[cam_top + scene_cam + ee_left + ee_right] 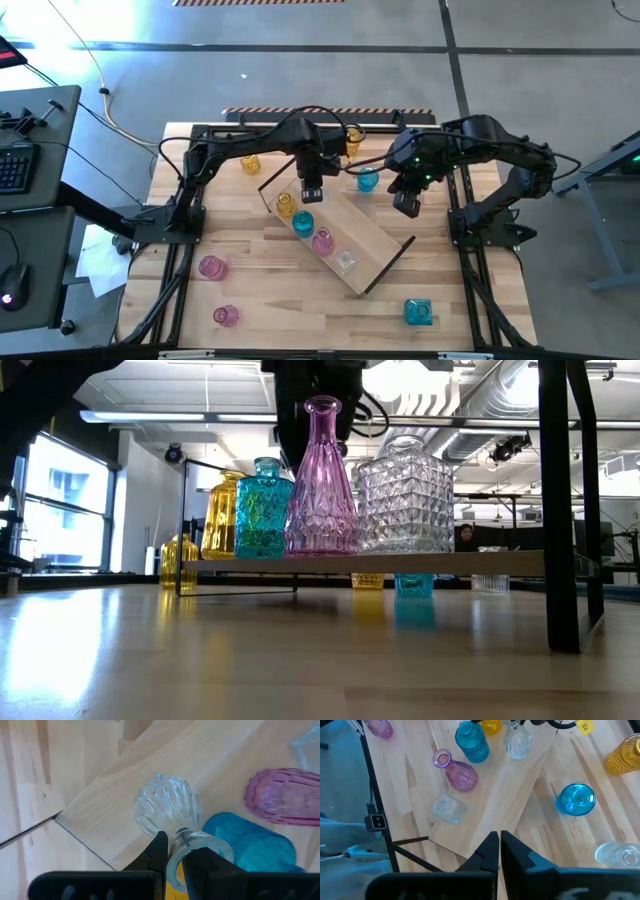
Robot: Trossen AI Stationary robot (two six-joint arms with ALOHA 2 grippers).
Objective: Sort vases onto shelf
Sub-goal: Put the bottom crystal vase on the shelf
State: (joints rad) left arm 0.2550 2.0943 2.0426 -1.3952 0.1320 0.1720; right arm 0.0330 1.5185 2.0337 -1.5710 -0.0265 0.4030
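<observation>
The shelf [375, 240] lies slantwise on the middle of the table. On it stand an amber vase [285, 204], a teal one [302, 223], a pink one [322, 241] and a clear one [345, 263] in a row; the low view shows them upright: the amber vase [222, 515], the teal vase [263, 510], the pink vase [322, 480] and the clear vase [405, 495]. My left gripper [312, 192] is over the shelf's far end, shut on a clear ribbed round vase [167, 805]. My right gripper [405, 208] hangs shut to the right of the shelf, holding nothing. My left gripper holds the clear round vase by the rim of its mouth [174, 851], from above with the fingers pointing down. One finger [200, 865] seems to be inside the mouth and the other [159, 851] outside it. The vase hangs upright over the shelf board; whether its base touches the board, I cannot tell.
Loose vases stand on the table: two amber ones [250, 163] [352, 140] and a teal one [367, 180] at the back, two pink ones [211, 267] [226, 315] at the near left, a teal square one [418, 312] at the near right. Black frame rails [190, 200] run along both sides.
</observation>
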